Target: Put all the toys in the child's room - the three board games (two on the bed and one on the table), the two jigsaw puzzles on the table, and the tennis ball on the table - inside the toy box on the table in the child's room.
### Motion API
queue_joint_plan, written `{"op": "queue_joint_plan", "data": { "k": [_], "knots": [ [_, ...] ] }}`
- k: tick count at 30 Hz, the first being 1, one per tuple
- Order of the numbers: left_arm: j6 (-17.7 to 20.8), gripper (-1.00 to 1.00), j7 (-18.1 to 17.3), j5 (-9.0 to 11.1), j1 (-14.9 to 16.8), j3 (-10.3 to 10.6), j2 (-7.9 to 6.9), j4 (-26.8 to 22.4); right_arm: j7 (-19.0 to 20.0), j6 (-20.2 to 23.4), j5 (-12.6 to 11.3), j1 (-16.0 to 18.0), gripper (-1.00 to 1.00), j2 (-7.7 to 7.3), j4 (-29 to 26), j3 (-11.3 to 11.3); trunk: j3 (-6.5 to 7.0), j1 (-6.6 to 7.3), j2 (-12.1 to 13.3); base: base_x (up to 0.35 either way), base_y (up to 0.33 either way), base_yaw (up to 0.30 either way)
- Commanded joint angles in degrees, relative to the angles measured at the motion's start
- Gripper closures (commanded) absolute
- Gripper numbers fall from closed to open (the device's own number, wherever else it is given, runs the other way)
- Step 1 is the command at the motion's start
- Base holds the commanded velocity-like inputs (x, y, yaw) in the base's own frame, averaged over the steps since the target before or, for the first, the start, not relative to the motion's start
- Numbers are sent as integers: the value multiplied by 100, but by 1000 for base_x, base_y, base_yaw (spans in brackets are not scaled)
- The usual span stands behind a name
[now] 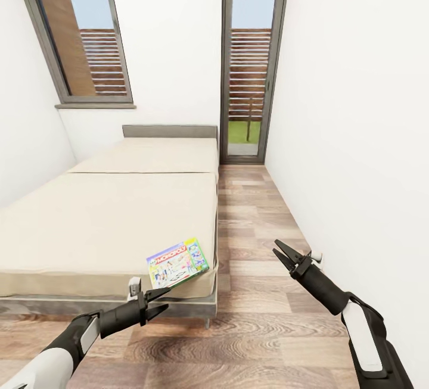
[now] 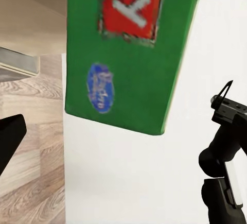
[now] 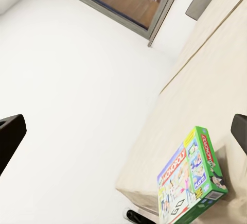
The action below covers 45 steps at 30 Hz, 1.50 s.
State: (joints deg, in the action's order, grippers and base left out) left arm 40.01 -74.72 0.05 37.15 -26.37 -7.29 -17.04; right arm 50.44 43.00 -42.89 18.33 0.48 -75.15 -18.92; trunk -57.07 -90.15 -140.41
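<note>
One board game (image 1: pixel 177 263), a white-green box with red lettering, lies flat on the near right corner of the bed (image 1: pixel 107 222). My left gripper (image 1: pixel 165 299) hovers open just in front of that corner, below the box and clear of it. In the left wrist view the box's green side (image 2: pixel 128 54) looms close, with one dark finger (image 2: pixel 7 136) at the edge. My right gripper (image 1: pixel 277 247) is open over the floor, to the right of the bed. The right wrist view looks across at the board game (image 3: pixel 193 180) on the mattress (image 3: pixel 206 90).
A wood-plank aisle (image 1: pixel 256 246) runs between the bed and the white right wall (image 1: pixel 357 139). A glass door (image 1: pixel 247 79) closes the far end and a window (image 1: pixel 83 37) sits above the bed's head. My right arm (image 2: pixel 226 131) appears in the left wrist view.
</note>
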Motion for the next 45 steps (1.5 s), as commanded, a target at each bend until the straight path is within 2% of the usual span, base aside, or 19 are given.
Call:
{"op": "queue_joint_plan", "data": {
  "k": [1,45],
  "knots": [
    [60,-100,-16,1,3,-10,2,0,9,33,-9,4,-100,7,0,-10,-5,1,-2,-2,0,0],
    [51,-100,-5,-5,3,-17,9,-1,9,33,-9,2,-100,13,0,-2,-5,1,-2,23,22,0]
  ]
}}
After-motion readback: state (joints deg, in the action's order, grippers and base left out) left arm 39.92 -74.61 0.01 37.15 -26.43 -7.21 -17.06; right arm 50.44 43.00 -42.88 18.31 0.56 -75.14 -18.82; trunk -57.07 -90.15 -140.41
